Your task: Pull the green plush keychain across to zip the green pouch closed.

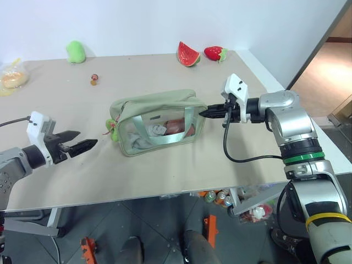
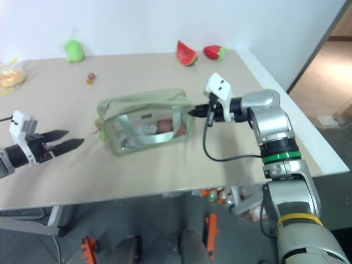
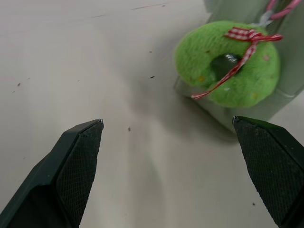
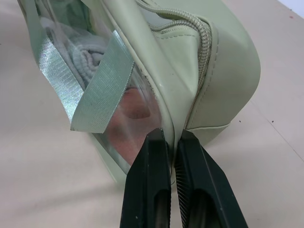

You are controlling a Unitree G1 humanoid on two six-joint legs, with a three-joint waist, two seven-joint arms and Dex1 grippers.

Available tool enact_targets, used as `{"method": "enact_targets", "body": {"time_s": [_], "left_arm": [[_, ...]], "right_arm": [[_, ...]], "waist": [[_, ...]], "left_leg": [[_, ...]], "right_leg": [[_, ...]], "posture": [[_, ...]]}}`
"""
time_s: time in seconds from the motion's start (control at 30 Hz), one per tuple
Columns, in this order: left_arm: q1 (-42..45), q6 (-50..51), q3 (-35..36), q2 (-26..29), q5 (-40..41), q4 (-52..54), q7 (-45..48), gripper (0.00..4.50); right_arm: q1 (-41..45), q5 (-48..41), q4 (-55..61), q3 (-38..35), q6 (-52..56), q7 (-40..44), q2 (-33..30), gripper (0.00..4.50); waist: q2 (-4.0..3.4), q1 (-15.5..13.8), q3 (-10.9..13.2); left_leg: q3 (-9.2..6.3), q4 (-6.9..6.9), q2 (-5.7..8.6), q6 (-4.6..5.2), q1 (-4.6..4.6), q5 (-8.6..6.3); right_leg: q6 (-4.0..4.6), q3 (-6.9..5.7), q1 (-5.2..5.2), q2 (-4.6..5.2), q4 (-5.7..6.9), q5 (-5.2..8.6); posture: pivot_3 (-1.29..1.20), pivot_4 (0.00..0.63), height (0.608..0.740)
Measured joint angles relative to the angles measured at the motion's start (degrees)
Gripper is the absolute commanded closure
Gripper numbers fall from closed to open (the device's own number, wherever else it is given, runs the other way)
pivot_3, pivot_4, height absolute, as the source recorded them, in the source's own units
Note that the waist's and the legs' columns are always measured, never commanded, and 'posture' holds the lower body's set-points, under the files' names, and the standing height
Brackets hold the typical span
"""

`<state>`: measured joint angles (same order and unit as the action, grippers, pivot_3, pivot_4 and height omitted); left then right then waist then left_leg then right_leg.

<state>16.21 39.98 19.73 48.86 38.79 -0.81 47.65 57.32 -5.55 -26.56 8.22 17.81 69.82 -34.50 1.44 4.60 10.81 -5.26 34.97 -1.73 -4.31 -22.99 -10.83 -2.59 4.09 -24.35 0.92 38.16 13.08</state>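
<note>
The green pouch (image 1: 154, 104) lies mid-table with its clear window facing me. Its strap handle (image 1: 165, 137) crosses the window. At the pouch's left end hangs the green plush keychain (image 1: 111, 127), a fuzzy ring (image 3: 228, 61) tied with a red checked ribbon. My left gripper (image 1: 88, 138) hovers open a short way left of the keychain, pointing at it, with nothing between its fingers (image 3: 80, 152). My right gripper (image 1: 203, 113) is shut on the seam at the pouch's right end (image 4: 223, 71), the fingertips (image 4: 156, 142) pinching the edge beside the window.
At the table's back stand a watermelon slice toy (image 1: 188, 54), a strawberry toy (image 1: 215, 53) and a light-green plush (image 1: 75, 51). A small dark bit (image 1: 94, 80) and a clear bag of bread (image 1: 11, 77) lie at the back left. The table's right edge (image 1: 308, 118) is close to my right arm.
</note>
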Motion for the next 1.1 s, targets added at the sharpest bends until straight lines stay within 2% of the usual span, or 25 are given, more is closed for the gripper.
{"method": "enact_targets", "body": {"time_s": [0.13, 0.4, 0.57, 0.87, 1.07, 1.1], "left_arm": [[4.1, 1.1, -1.1, -2.3, 0.0, -1.5, -1.4, 0.0], [5.0, 1.5, -5.9, -5.1, -2.2, -2.7, -1.1, 0.0], [8.8, 1.4, -8.0, -7.3, -4.1, -5.5, -1.3, 0.0], [10.0, 1.6, -10.1, -7.6, -5.2, -6.5, 1.9, 0.0], [13.6, 1.5, -10.1, -8.3, -5.5, -9.1, 0.6, 0.0], [14.3, 1.5, -10.0, -8.8, -5.7, -9.9, 0.1, 0.24]], "right_arm": [[-0.6, -0.3, 1.1, 0.0, 0.3, -0.2, -0.1, 4.41], [-1.3, -0.5, 2.9, 0.0, 1.2, -0.6, -0.4, 4.41], [-1.6, -0.8, 3.2, 0.0, 1.2, -1.1, -0.6, 4.41], [-1.9, -1.1, 3.8, 0.0, 1.4, -1.5, -0.7, 4.41], [-1.9, -1.1, 3.8, 0.0, 1.5, -1.6, -0.6, 4.41], [-1.9, -1.1, 3.8, 0.0, 1.5, -1.6, -0.6, 4.46]], "waist": [[0.01, 0.1, 0.0], [0.01, 0.2, 0.0], [0.01, 0.2, 0.0], [0.01, 0.2, 0.0], [0.01, 0.2, 0.0], [0.01, 0.2, 0.0]], "left_leg": [[0.05, 0.02, 0.0, 0.0, 0.02, 0.0], [0.04, 0.01, 0.0, 0.01, 0.01, -0.01], [0.05, 0.03, 0.01, 0.01, 0.01, 0.0], [0.04, 0.02, 0.02, 0.01, -0.01, -0.01], [0.04, 0.04, 0.02, 0.01, 0.0, 0.0], [0.04, 0.04, 0.02, 0.01, 0.0, 0.0]], "right_leg": [[-0.03, 0.04, 0.01, 0.0, 0.0, -0.04], [-0.04, 0.05, 0.01, -0.01, 0.0, -0.03], [-0.05, 0.05, 0.01, 0.0, 0.0, -0.06], [-0.06, 0.06, 0.01, 0.0, -0.01, -0.05], [-0.07, 0.06, 0.01, 0.0, 0.0, -0.05], [-0.07, 0.06, 0.01, 0.0, -0.01, -0.05]], "posture": [[0.0, 0.15, 0.74], [0.0, 0.15, 0.74], [0.0, 0.15, 0.74], [0.0, 0.15, 0.74], [0.0, 0.15, 0.74], [0.0, 0.15, 0.74]]}}
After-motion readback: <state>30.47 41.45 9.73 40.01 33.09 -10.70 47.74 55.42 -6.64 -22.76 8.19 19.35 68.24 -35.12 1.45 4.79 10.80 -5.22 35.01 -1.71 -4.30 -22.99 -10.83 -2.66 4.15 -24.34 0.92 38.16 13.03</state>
